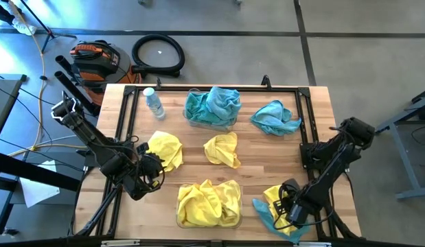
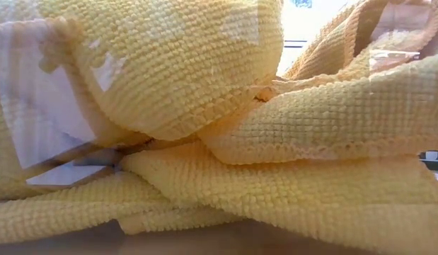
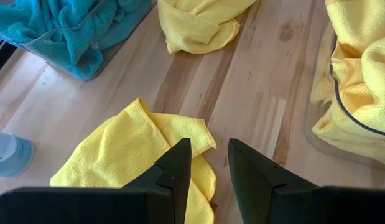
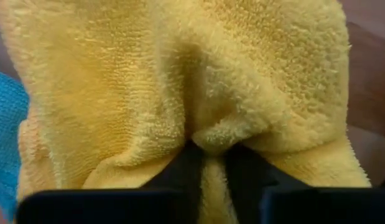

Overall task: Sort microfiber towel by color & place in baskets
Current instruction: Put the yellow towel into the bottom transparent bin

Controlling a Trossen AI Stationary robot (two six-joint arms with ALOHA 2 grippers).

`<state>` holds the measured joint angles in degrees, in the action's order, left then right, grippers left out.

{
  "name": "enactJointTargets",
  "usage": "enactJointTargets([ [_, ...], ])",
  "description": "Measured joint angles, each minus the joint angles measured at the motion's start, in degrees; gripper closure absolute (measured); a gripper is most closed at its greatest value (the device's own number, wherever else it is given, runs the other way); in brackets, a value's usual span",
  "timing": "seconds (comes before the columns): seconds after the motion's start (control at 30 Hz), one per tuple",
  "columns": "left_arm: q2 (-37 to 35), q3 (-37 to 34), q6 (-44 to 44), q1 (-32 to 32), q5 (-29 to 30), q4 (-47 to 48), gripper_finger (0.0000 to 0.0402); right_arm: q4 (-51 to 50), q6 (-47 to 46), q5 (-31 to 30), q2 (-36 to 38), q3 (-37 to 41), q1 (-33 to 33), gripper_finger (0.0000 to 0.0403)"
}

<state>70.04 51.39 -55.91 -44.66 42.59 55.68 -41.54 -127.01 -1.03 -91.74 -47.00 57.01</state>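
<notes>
My right gripper [image 1: 292,208] is at the table's near right corner, shut on a yellow towel [image 4: 180,81] that lies partly over a teal towel [image 1: 266,214]. My left gripper [image 3: 209,167] is open and stands over the near corner of another yellow towel [image 3: 127,146] at the table's left; whether it touches the cloth I cannot tell. A third yellow towel [image 1: 222,149] lies loose at mid-table, and a teal one [image 1: 275,118] lies at the far right. The far basket [image 1: 193,121] holds teal towels. The near basket [image 1: 180,218] holds yellow ones, which fill the low view [image 2: 219,127]. My right gripper pinches a raised fold of the yellow towel [image 4: 211,140] between its two fingers [image 4: 185,171]. A strip of the cloth runs back between them. The towel bulges up in front of the fingers and hides what lies under it.
A small clear water bottle [image 1: 154,103] stands at the far left of the table. Bare wood lies between the two baskets and around the middle yellow towel. A dark frame rail [image 1: 309,116] runs along the table's right side. A vacuum and hose sit on the floor beyond the far edge.
</notes>
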Motion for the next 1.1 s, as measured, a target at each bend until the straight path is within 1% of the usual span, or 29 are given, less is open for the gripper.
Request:
enactJointTargets([
  [0.07,0.0,0.01,0.06,0.02,0.01,0.03,0.0305,-0.33,0.42,-1.33,0.88,0.1,0.14,0.0375],
  [0.13,0.0,0.01,0.06,0.02,0.0,0.18,0.0305,-1.78,1.03,-3.62,1.55,-0.11,0.5,0.0392],
  [0.3,0.0,0.01,3.25,0.02,-0.21,0.4,0.0305,-8.44,1.04,-4.79,3.35,-3.44,0.35,0.0374],
  [0.47,0.01,0.01,3.62,0.02,-0.29,0.4,0.0305,-18.9,2.05,-8.36,4.21,-10.31,0.52,0.0397],
  [0.6,0.0,0.01,3.53,0.02,-0.28,0.35,0.0305,-28.31,2.57,-11.51,4.3,-16.97,0.52,0.0395],
  [0.7,0.0,0.01,3.51,0.02,-0.24,0.33,0.0305,-34.19,3.91,-15.65,4.34,-21.94,0.52,0.0398],
  [0.87,0.0,0.01,3.53,0.02,-0.04,0.26,0.0305,-40.0,8.69,-25.29,4.34,-29.11,0.45,0.04],
  [0.97,0.0,0.01,3.53,0.02,-0.02,0.24,0.0305,-41.08,13.31,-31.4,4.37,-32.61,-0.22,0.0401],
  [1.1,0.02,0.01,3.55,0.02,0.43,0.24,0.0305,-39.13,23.27,-38.31,4.39,-36.29,-2.22,0.0401],
])
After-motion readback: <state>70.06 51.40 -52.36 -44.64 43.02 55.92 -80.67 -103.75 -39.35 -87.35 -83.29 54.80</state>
